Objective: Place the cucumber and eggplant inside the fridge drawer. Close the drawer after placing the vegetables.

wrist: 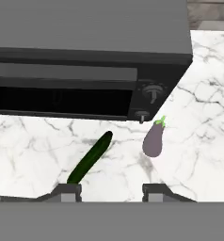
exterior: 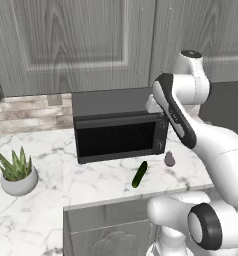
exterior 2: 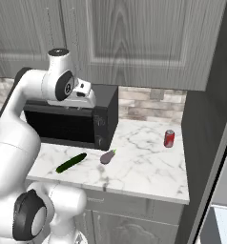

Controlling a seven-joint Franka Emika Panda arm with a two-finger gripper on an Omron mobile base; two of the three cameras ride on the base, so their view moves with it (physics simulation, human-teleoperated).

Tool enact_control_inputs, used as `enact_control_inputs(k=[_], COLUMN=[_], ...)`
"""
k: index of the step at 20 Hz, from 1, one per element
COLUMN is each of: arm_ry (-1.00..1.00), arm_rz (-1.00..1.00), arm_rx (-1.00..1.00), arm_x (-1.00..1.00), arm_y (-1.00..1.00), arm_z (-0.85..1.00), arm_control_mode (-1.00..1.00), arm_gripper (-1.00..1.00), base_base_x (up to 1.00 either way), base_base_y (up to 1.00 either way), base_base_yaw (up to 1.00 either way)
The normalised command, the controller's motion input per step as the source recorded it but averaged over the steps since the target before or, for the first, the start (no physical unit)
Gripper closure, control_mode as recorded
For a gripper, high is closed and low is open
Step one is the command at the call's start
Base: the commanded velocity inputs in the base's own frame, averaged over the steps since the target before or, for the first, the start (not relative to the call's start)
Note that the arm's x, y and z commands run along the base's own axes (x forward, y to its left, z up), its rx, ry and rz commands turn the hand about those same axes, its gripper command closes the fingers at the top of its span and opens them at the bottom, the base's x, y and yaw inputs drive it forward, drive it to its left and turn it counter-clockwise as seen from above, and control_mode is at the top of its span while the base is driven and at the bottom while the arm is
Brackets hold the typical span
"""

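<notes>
The dark green cucumber (exterior: 139, 174) (exterior 2: 71, 163) (wrist: 90, 157) lies on the marble counter in front of the microwave. Just to its right rests the greyish-purple eggplant (exterior: 169, 159) (exterior 2: 107, 157) (wrist: 154, 139), apart from it. My gripper (wrist: 111, 190) hovers high above both, looking down, open with nothing between its fingers. The cucumber's near end lies by the left fingertip (wrist: 69, 190) in the hand view. A pale blue-white corner of the fridge drawer (exterior 2: 225, 224) shows at the lower right of the right base view.
A black microwave (exterior: 118, 127) (exterior 2: 72, 119) (wrist: 85, 56) stands behind the vegetables. A red soda can (exterior 2: 169, 138) sits farther right by the dark fridge side (exterior 2: 206, 143). A potted plant (exterior: 17, 172) is at the counter's left. Grey cabinets hang above.
</notes>
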Motion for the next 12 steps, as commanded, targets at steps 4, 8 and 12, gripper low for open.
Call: enact_control_inputs(k=[4,8,12], arm_ry=[0.00,0.03,0.23], arm_rz=[0.00,0.00,-0.29], arm_rx=[0.00,-0.02,0.00], arm_x=[-0.59,-0.90,-0.41], arm_y=[0.03,0.24,0.35], arm_z=[-0.11,-0.64,-1.00], arm_control_mode=[-1.00,-1.00,-1.00], arm_gripper=[-1.00,-1.00,-1.00], base_base_x=[0.00,0.00,0.00], base_base_y=[0.00,0.00,0.00], base_base_yaw=[0.00,0.00,0.00])
